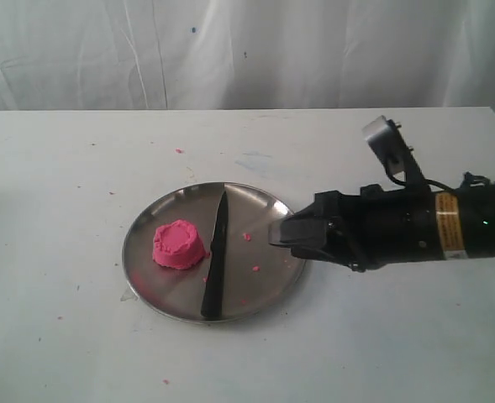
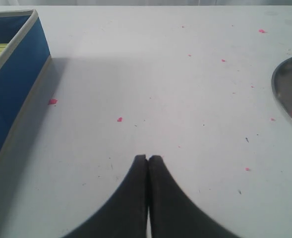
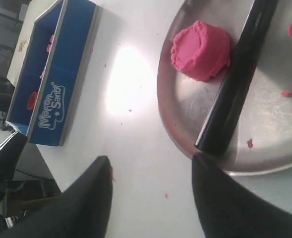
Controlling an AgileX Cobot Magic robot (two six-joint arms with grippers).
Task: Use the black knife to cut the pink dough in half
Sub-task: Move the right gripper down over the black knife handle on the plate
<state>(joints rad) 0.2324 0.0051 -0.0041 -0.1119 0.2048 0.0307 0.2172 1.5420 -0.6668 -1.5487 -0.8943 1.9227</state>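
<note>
Right gripper: mine, fingers spread apart and holding nothing, hovering at the plate's rim near the knife's handle end.
Left gripper: mine, fingers pressed together on nothing, over bare table.
Black knife: lying flat on the steel plate, just beside the dough.
Pink dough: one squat uncut lump on the plate.
Pink crumbs: scattered on plate and table.
Blue box: well apart from the plate, printed "Motion Sand".

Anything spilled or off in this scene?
Yes: pink crumbs lie scattered on the steel plate and across the white table. The pink dough is whole, and the black knife lies beside it.
</note>
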